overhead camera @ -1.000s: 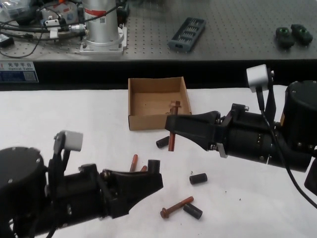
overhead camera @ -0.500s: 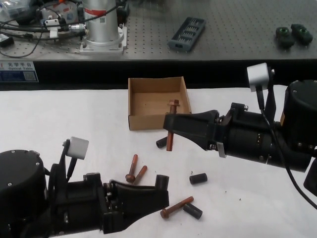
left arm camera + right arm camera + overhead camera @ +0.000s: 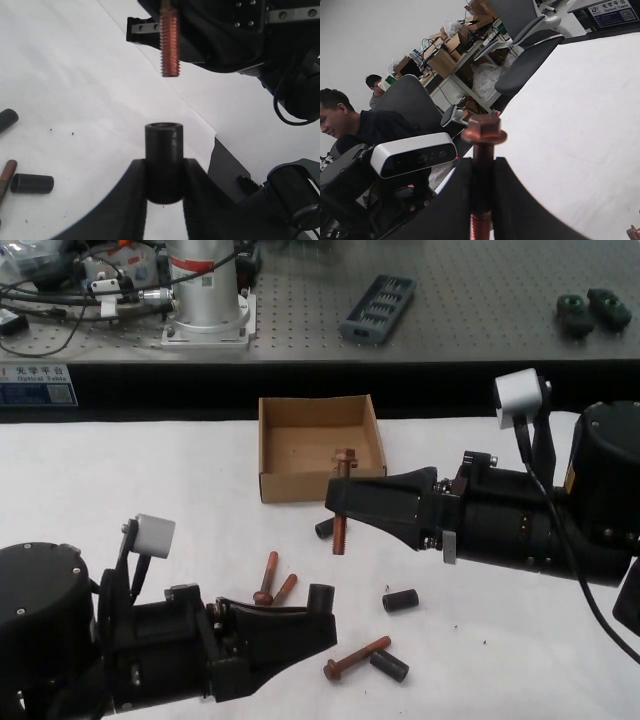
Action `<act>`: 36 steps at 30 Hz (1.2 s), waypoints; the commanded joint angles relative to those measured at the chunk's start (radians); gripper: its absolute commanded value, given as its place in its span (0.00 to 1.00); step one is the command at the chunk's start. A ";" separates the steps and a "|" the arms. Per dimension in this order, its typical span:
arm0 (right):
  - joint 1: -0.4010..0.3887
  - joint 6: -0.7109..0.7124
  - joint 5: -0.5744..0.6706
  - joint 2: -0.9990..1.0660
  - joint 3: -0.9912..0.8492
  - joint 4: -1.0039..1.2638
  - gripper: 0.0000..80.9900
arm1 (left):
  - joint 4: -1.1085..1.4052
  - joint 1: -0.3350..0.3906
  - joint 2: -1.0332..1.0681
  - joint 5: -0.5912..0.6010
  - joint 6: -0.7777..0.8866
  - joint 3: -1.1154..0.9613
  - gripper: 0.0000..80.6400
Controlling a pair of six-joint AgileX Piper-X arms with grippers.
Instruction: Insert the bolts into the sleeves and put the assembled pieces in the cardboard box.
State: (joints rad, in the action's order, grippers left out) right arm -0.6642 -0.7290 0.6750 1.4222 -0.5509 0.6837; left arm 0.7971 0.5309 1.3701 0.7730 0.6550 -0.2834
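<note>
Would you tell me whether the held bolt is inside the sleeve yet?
Not yet: the bolt hangs with its threaded tip apart from the upright sleeve.

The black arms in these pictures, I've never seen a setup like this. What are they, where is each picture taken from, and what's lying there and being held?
They are two robot arms, each ending in a two-fingered gripper. The wide picture looks down from behind them; the other two come from a camera on each arm's wrist. The left gripper is shut on a black sleeve, held upright. The right gripper is shut on a copper-coloured bolt, threads down; from the left wrist it hangs over the sleeve with a gap between. On the white surface lie three loose bolts, three loose sleeves and an open cardboard box.
</note>
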 commanded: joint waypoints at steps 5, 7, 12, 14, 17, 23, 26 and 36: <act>-0.017 -0.004 0.023 -0.001 0.000 0.003 0.05 | 0.020 0.004 -0.003 0.053 -0.019 -0.036 0.00; -0.026 -0.001 0.023 -0.001 0.000 -0.004 0.05 | 0.019 0.004 -0.003 0.073 -0.019 -0.042 0.00; -0.026 0.004 0.021 -0.001 0.000 -0.005 0.05 | 0.019 0.004 -0.003 0.072 -0.019 -0.042 0.00; -0.026 0.004 0.023 -0.001 0.000 -0.016 0.05 | 0.019 0.004 -0.003 0.078 -0.019 -0.042 0.00; -0.026 0.011 0.023 -0.001 0.000 -0.033 0.05 | 0.019 0.004 -0.003 0.039 -0.007 -0.042 0.00; -0.026 0.010 0.023 -0.001 0.000 -0.034 0.05 | 0.019 0.004 -0.003 0.016 0.002 -0.042 0.00; -0.026 0.010 0.023 -0.001 0.000 -0.034 0.05 | 0.019 0.004 -0.003 0.016 0.022 -0.042 0.00; -0.026 0.008 0.079 -0.001 0.000 -0.034 0.05 | 0.019 0.004 -0.003 -0.005 0.069 -0.042 0.00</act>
State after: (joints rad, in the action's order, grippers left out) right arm -0.6884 -0.7253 0.7254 1.4222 -0.5509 0.6456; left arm 0.7971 0.5323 1.3701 0.7948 0.6858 -0.3134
